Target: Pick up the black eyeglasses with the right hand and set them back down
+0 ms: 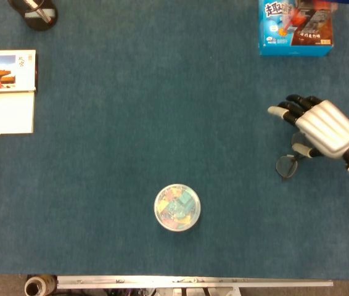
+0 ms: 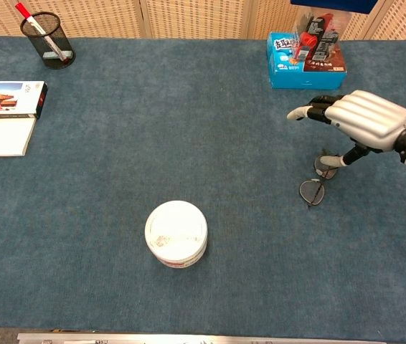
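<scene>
The black eyeglasses (image 1: pixel 286 166) (image 2: pixel 312 190) lie on the blue cloth at the right, partly covered by my right hand. My right hand (image 1: pixel 317 126) (image 2: pixel 361 118) hovers palm down over their far lens, fingers spread and pointing left, thumb hanging down beside the frame. It holds nothing that I can see; whether the thumb touches the glasses is unclear. My left hand is in neither view.
A round white tub (image 1: pixel 177 207) (image 2: pixel 176 233) of coloured pieces stands in the front middle. A blue box (image 1: pixel 296 28) (image 2: pixel 305 52) sits at the back right. Books (image 1: pixel 5 91) lie at the left edge, and a mesh pen cup (image 2: pixel 47 41) stands at the back left.
</scene>
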Tool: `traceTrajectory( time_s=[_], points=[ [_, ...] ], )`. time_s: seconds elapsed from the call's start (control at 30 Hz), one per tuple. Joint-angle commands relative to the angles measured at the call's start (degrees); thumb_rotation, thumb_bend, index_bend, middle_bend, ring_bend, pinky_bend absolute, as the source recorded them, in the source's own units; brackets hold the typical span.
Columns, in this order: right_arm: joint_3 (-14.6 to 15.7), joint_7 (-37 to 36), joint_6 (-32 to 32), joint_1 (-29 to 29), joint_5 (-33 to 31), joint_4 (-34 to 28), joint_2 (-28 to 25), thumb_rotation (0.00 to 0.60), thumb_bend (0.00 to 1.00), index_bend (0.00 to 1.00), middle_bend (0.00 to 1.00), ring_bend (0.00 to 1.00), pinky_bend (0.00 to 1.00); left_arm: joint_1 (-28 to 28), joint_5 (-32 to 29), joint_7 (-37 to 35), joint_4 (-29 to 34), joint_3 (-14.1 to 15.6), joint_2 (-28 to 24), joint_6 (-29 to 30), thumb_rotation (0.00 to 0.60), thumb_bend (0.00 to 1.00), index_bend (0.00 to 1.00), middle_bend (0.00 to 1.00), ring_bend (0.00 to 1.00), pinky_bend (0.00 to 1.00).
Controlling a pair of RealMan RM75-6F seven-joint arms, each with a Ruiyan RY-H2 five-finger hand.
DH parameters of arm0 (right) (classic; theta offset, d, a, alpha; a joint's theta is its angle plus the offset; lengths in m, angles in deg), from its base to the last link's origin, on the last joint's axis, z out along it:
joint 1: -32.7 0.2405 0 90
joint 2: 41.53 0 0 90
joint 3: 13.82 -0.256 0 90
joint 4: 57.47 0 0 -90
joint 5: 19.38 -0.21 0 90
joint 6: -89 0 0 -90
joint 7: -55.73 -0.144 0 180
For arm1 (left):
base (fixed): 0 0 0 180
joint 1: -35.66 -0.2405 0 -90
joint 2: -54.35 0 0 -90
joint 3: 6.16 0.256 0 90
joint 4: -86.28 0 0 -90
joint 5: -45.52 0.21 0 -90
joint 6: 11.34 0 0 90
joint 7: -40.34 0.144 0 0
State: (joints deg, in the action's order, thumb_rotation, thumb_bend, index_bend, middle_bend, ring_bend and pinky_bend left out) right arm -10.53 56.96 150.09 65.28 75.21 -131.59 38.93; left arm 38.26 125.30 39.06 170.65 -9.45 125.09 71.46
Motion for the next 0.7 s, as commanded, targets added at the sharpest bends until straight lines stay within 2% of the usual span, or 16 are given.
traceTrajectory(
  time_s=[0.03,0.7],
  points=[
    [0.37,0.13,-0.3,0.01,0.23,0.47,0.49,0.6,0.19,0.19,0.24,0.16,0.33,0.0,-0.03,0.0,-0.01,0.01,0.01,-0.05,0.6,0.51,0.31,0.43,0.36,0.56],
    [1.83,-0.55,-1.73,-0.01,0.73,4.45,3.93,0.6,0.19,0.19,0.24,0.16,0.33,0.0,0.6,-1.42,-1.09,0.25,0.49,-0.02,0.6,0.51,0.31,0.43,0.36,0.56]
  ],
)
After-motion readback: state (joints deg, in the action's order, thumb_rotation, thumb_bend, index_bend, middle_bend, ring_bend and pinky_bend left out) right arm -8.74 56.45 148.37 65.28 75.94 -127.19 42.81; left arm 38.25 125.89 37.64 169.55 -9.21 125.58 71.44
